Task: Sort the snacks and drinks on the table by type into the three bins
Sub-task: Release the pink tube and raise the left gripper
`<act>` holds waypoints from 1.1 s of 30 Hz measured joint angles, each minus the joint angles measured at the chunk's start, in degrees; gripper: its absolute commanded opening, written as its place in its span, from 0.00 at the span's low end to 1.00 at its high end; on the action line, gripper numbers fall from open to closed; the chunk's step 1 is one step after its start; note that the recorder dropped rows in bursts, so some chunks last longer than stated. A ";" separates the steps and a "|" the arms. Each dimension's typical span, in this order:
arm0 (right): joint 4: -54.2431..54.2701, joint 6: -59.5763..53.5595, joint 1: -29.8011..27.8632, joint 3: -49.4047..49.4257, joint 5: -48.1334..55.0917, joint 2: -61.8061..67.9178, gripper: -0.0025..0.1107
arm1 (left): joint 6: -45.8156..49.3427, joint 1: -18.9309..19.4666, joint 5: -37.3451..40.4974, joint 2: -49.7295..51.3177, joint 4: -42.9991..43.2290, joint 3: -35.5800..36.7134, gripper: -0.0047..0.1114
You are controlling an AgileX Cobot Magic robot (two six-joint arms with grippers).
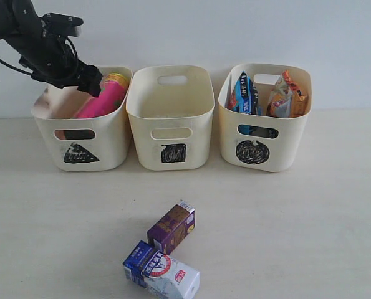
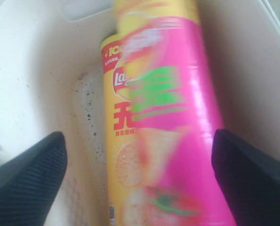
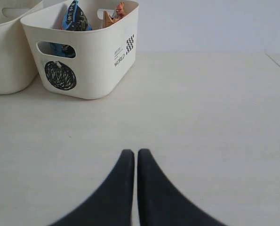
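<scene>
At the far left of the table [image 1: 310, 212], the bin with the triangle mark [image 1: 48, 134] is standing in a row with the two others, and the left gripper [image 1: 91, 80] is hanging over its open top. Its jaws are standing spread wide. In the left wrist view the left finger is keeping clear of the pink tube [image 1: 104, 99], while the right finger is coming close to the tube's edge; I cannot tell if it is touching. The pink tube is leaning inside this bin with its top end against the rim. Under it, the yellow tube [image 2: 118, 155] is lying on the bin floor. Next to the right, the bin with the square mark [image 1: 173, 118] is standing just beside the first one. Further right, the bin with the circle mark [image 1: 235, 121] is holding the blue-black bag [image 1: 242, 93] and the orange-tan bag [image 1: 288, 94], both standing upright and sticking out above the rim. Near the front edge, well apart from the bins, the purple carton [image 1: 171, 227] and the blue-and-white carton [image 1: 163, 274] are lying on their sides just beside each other. The right gripper [image 3: 136, 153] is showing only in its own wrist view, over bare table near the circle bin, with its jaws pressed together and holding nothing.
</scene>
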 measured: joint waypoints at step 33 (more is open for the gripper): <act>0.00 0.00 0.00 0.00 0.00 0.00 0.02 | 18.12 -4.35 19.30 -16.77 -3.85 5.65 0.08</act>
